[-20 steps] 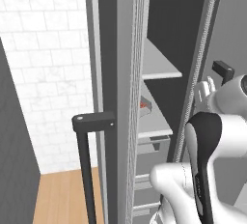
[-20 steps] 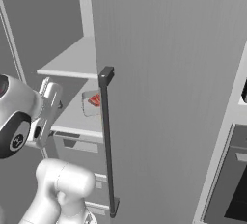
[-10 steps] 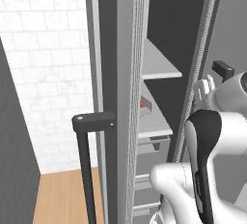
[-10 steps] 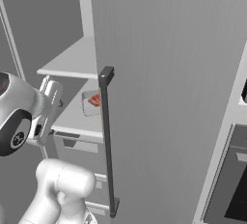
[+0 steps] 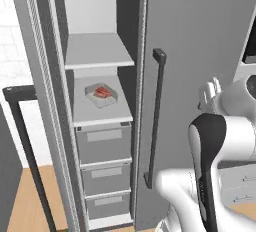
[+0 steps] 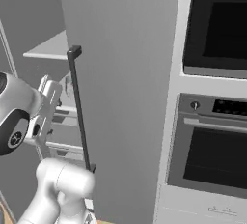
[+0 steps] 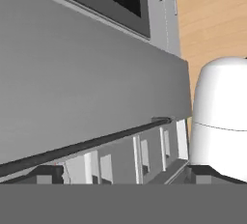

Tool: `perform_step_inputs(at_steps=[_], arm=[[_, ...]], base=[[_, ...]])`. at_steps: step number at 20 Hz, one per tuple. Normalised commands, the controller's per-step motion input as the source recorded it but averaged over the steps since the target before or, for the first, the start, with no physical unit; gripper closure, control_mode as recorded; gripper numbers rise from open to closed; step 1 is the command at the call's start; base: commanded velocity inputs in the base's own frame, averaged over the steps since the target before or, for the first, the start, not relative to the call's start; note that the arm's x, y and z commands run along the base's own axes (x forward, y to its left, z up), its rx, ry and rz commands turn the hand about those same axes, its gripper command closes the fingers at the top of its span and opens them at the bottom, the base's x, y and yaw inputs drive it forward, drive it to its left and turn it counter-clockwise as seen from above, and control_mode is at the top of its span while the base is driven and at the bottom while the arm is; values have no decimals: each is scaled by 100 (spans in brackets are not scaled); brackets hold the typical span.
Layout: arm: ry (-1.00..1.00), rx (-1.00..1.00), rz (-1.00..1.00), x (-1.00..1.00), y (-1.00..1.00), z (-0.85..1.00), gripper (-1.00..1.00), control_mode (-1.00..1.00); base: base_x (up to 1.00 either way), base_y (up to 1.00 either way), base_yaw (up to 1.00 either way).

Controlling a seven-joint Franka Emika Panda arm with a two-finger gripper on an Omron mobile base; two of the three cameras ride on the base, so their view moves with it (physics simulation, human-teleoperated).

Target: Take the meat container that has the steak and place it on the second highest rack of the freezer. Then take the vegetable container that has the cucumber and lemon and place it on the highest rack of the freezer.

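A clear meat container with the red steak (image 5: pixel 101 95) rests on the second highest rack (image 5: pixel 82 116) inside the open freezer. The highest rack (image 5: pixel 95 51) above it is bare. My gripper (image 7: pixel 123 175) is open with nothing between its fingertips (image 7: pixel 46 175). It hangs in front of the shut grey door on the right, well right of the container. The white hand (image 5: pixel 210 93) shows beside the door's dark handle (image 5: pixel 156 116), and the same hand (image 6: pixel 48 100) sits left of the handle (image 6: pixel 79 107) in the right base view.
Three grey drawers (image 5: pixel 102 143) stack below the racks. The freezer's left door stands open with its handle (image 5: pixel 22 136) sticking out at the left. Two built-in ovens (image 6: pixel 212 155) stand right of the grey door. A wooden floor (image 7: pixel 212 10) lies below.
The whole picture has shifted, so the base has moved. The freezer interior now faces the left camera and the ovens have come into view. The meat container stays on its rack.
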Motion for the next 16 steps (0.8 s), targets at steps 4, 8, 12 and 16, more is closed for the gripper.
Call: perform_step_inputs(at_steps=[4, 8, 12, 16], arm=[[0, 0, 0, 0, 0, 0, -100, 100], [0, 0, 0, 0, 0, 0, -100, 100], [0, 0, 0, 0, 0, 0, -100, 100], [0, 0, 0, 0, 0, 0, -100, 100]], base=[[-46, -100, -38], [-5, -100, -40], [27, -100, -13], [39, -100, 0]])
